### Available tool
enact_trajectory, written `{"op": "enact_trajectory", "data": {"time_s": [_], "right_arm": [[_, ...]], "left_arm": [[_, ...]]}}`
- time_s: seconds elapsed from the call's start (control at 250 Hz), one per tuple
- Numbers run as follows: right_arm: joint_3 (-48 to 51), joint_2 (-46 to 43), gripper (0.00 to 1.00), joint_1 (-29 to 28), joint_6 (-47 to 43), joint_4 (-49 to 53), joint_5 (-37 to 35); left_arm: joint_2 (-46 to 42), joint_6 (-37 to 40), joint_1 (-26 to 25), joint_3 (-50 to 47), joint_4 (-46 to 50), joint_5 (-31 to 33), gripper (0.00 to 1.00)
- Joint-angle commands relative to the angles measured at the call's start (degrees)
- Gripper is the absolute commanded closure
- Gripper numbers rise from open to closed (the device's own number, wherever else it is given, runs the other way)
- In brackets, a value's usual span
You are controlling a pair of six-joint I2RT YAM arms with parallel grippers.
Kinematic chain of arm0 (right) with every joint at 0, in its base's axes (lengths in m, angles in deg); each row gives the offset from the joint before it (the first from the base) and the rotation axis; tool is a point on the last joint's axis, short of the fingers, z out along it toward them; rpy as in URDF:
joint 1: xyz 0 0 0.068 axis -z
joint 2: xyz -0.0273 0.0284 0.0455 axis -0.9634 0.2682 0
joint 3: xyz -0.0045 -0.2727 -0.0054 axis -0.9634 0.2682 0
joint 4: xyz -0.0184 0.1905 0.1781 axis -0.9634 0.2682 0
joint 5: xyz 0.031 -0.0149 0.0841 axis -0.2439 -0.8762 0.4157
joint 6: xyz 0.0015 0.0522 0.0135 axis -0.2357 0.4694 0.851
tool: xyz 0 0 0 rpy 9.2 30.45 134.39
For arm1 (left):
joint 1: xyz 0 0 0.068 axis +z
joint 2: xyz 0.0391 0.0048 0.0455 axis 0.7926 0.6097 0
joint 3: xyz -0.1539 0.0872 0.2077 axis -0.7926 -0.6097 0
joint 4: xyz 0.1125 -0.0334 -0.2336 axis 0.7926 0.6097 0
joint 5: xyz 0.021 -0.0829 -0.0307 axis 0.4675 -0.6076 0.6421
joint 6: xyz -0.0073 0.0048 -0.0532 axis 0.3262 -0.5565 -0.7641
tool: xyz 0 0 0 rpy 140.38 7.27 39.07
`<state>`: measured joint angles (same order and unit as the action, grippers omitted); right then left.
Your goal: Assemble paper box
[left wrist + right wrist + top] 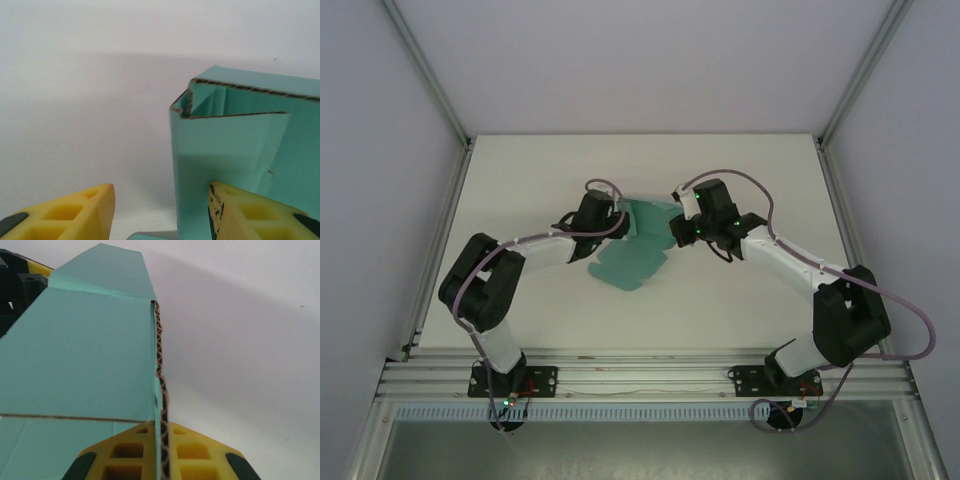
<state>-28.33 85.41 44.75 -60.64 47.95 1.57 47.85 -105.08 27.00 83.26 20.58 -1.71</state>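
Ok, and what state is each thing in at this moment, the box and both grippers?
paper box: partly folded, not yet a closed box; some panels raised, one flap lying on the table.
left gripper: open, one raised panel's edge between its fingers, not clamped.
right gripper: shut on the paper box, pinching a raised panel at its cut edge.

Standing here, I can read no lettering, label, brand mark, number or sign on anything; the teal card of the paper box [632, 262] is plain on every face.
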Motion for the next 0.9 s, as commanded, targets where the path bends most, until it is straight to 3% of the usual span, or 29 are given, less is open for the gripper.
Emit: {"op": "enact_trajectory", "data": {"time_s": [0.0, 0.272, 0.476, 0.66, 0.763, 0.819, 0.899], "right_arm": [[0.73, -1.19, 1.0, 0.24, -0.94, 0.3, 1.58], [0.44, 0.79, 1.0, 0.61, -0.95, 0.19, 3.69], [-0.29, 1.79, 1.0, 1.62, -1.21, 0.83, 5.35], [-0.56, 2.4, 1.0, 1.9, -1.22, 1.35, 6.15], [-0.88, 2.67, 1.0, 2.07, -0.96, 1.43, 5.71], [-1.05, 2.84, 1.0, 2.14, -0.83, 1.55, 5.55], [-1.07, 2.85, 1.0, 2.14, -0.45, 1.4, 5.38]], "left_arm": [[0.4, 1.6, 1.88, -1.45, -5.52, -8.84, 0.47], [6.43, 4.29, 2.48, 1.6, -9.14, -16.24, 0.47], [9.25, 4.29, 2.58, 5.36, -7.39, -15.6, 0.49], [11.56, 4.11, 2.76, 6.72, -7.99, -13.07, 0.57], [12.91, 4.68, 2.65, 8.3, -5.74, -13.31, 0.71], [13.39, 4.89, 2.61, 8.21, -5.61, -13.62, 0.74], [13.81, 4.71, 2.11, 8.09, -4.17, -10.3, 0.83]]}}
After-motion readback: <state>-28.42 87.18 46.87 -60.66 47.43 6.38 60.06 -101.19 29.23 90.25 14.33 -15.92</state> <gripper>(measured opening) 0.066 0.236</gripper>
